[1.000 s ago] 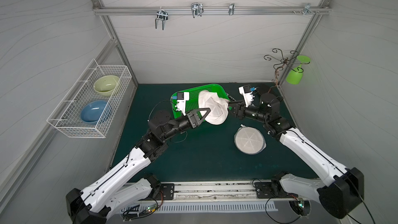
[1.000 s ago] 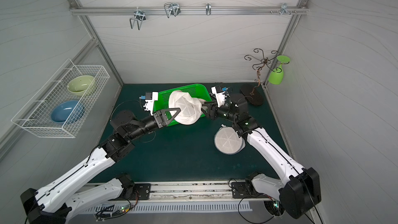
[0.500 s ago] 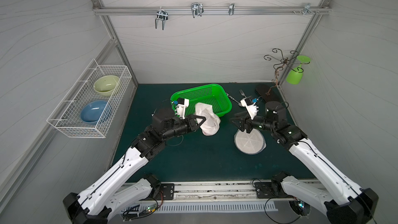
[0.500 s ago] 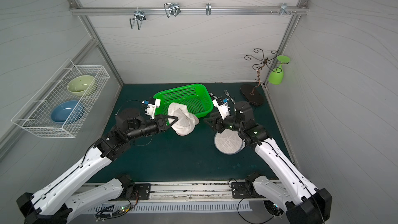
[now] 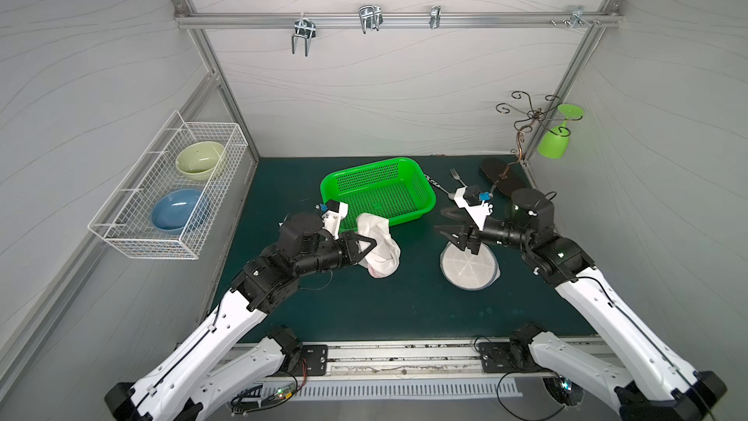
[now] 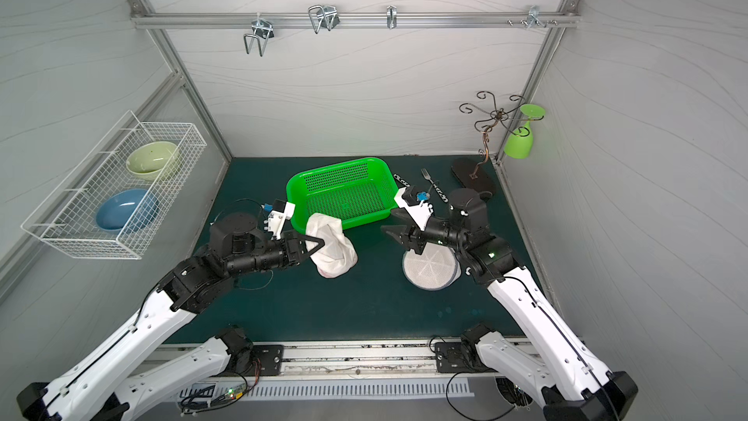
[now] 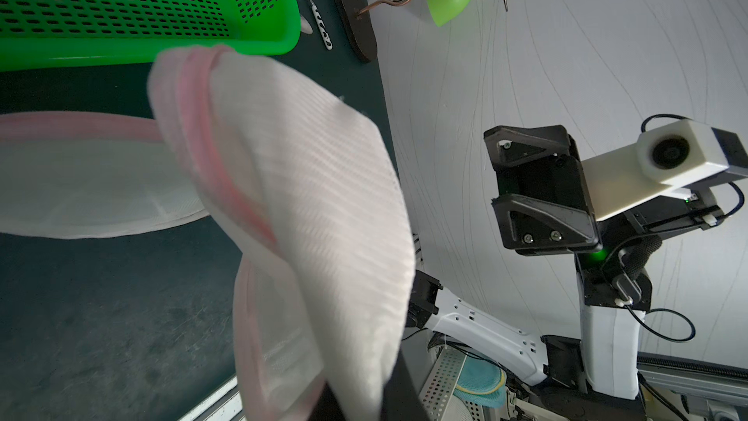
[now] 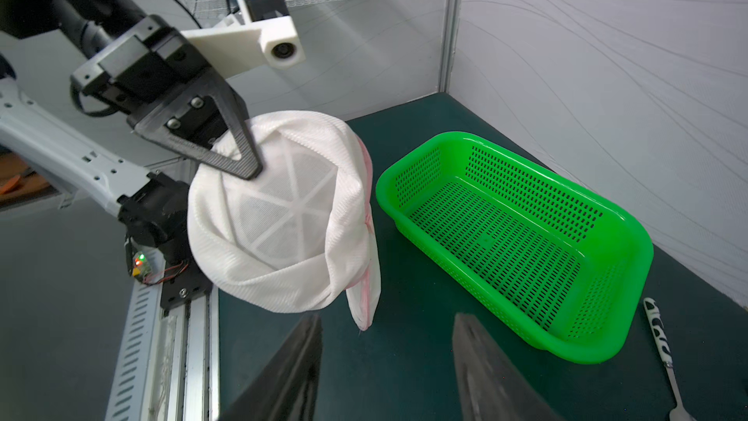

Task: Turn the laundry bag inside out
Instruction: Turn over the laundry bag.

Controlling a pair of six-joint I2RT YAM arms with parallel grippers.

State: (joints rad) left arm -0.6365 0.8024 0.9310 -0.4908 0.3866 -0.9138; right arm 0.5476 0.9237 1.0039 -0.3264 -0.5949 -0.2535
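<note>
The laundry bag (image 5: 380, 251) (image 6: 334, 253) is white mesh with pink trim. It hangs crumpled from my left gripper (image 5: 374, 243) (image 6: 321, 243), which is shut on its fabric just in front of the green basket. In the right wrist view the bag (image 8: 283, 216) shows a round panel with spoke seams, and a pink-edged flap droops below it. My right gripper (image 5: 441, 221) (image 8: 388, 319) is open and empty. It hovers to the right of the bag, apart from it and pointing at it. The left wrist view shows the bag (image 7: 303, 196) draped over the jaws.
A round flat mesh disc (image 5: 469, 267) lies on the mat under my right gripper. The green basket (image 5: 362, 177) stands empty at the back. A fork (image 5: 455, 175) and a glass stand (image 5: 526, 131) are at the back right. A wire rack (image 5: 174, 188) with two bowls hangs on the left wall.
My left gripper has carried the bag from over the basket toward the front and lower. My right gripper has drawn back from the bag to above the mesh disc.
</note>
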